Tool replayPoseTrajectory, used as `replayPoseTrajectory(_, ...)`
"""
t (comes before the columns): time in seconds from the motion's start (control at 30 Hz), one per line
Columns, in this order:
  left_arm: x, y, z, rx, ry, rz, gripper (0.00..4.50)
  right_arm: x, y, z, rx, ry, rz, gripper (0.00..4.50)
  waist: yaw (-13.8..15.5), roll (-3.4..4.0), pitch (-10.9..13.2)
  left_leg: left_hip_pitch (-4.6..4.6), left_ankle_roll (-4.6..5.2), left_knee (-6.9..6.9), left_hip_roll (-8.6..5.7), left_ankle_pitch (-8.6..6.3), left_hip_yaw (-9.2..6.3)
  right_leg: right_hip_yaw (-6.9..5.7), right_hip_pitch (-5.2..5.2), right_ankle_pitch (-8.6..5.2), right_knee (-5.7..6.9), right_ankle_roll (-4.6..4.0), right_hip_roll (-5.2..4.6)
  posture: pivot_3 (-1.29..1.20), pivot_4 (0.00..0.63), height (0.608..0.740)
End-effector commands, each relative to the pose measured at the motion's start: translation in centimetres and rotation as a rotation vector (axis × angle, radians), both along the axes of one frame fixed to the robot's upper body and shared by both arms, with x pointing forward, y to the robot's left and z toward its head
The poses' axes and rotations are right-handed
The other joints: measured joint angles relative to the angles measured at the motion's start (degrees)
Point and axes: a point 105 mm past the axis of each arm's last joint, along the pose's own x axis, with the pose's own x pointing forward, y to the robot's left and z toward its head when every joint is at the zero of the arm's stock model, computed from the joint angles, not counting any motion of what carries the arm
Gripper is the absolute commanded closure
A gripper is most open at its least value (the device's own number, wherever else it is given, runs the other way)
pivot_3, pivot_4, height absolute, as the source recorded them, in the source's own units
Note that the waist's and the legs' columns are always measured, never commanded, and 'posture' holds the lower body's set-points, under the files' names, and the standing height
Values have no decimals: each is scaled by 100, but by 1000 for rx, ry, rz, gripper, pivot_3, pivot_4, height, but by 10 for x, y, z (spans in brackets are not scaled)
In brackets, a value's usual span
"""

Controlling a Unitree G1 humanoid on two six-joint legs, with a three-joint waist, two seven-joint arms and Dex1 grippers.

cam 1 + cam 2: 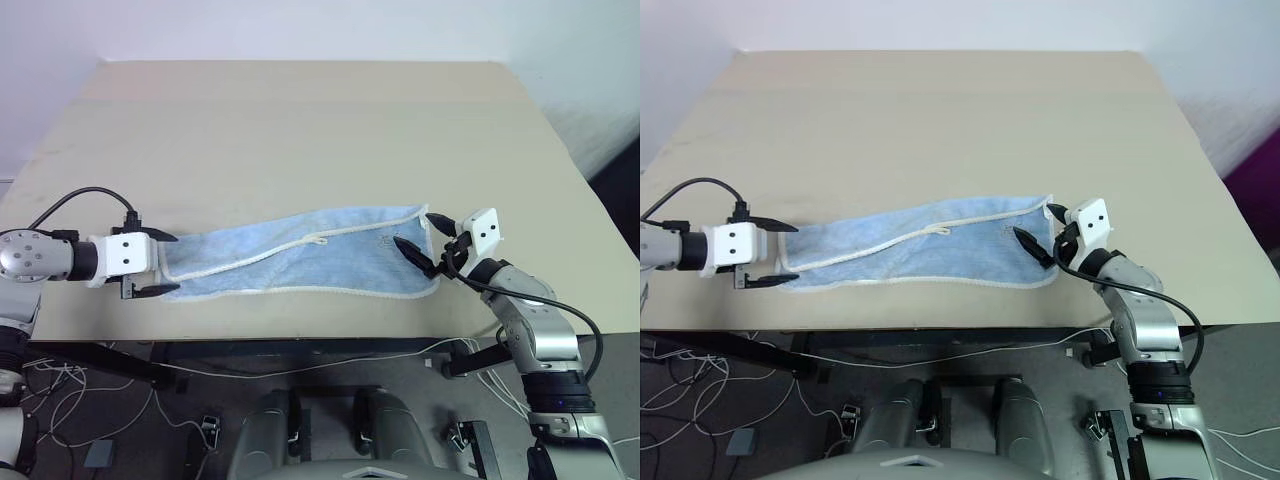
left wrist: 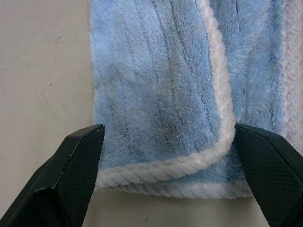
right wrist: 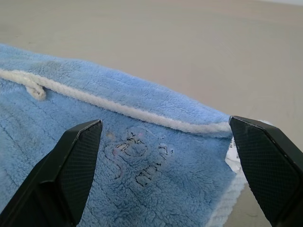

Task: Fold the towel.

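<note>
A: Where was the soft light blue terry towel with white stitched edging (image 1: 300, 262)?

B: Lay along the near edge of the plain beige bench (image 1: 300, 130), stretched as a long narrow band from the left side toward the near right corner. Already doubled lengthwise, judging by the white edging line running down the middle of the strip, with a small white loop tag (image 1: 319, 240) on that line.

A: Left gripper (image 1: 157, 264)?

B: Sat at the left end of the band, black jaws released and spread wide, one either side of the end's width. Showed in the left wrist view as two layers of edging stacked at the end, framed between the fingertips (image 2: 80, 156). Gripped nothing.

A: Right gripper (image 1: 1038, 233)?

B: Stood at the right end of the strip, jaws likewise released, straddling the corner. One fingertip (image 3: 75, 161) hovered over the pile near a faint printed mark; cannot tell whether touching or just above.

A: How far along?

B: Probably about halfway. One lengthwise fold looked done, though the band lay slightly skewed and uneven. Left to do, by this reading: clamping an end and bringing it across onto the other to shorten the strip, perhaps more than once. Not yet begun.
</note>
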Motion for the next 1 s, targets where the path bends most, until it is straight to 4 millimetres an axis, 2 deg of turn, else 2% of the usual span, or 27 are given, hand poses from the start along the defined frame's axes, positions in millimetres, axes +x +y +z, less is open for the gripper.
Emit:
replayPoseTrajectory(0.03,3,4,8,0,-44,11,12,-2,2,15,-3,-53,6,0,2,0,0,0,0,0,0,0,0,0,0,0,0,0,0,0,150,740)
replayPoseTrajectory(0.33,15,9,23,-12,-180,41,12,-1,3,15,-1,-50,12,0,1,-1,0,1,2,2,0,-1,-1,0,2,0,0,1,1,0,150,740)
replayPoseTrajectory(0.43,12,9,20,-18,-162,31,619,-1,3,15,-1,-49,13,0,-3,-1,0,1,1,1,1,-1,0,0,1,0,1,1,2,0,150,740)
replayPoseTrajectory(0.8,6,8,17,-59,-124,23,4454,2,2,13,-4,-52,17,0,0,-1,0,0,1,3,1,-1,0,0,2,0,1,0,3,0,150,740)
replayPoseTrajectory(0.9,10,10,18,-104,-135,64,4454,3,4,16,-20,-66,27,0,-1,0,0,1,1,3,1,0,0,0,2,0,1,1,3,0,150,740)
replayPoseTrajectory(1.0,17,9,25,-239,-135,130,4454,6,7,17,-123,-101,42,0,1,-1,0,1,1,4,1,0,0,0,2,0,3,1,4,0,150,740)
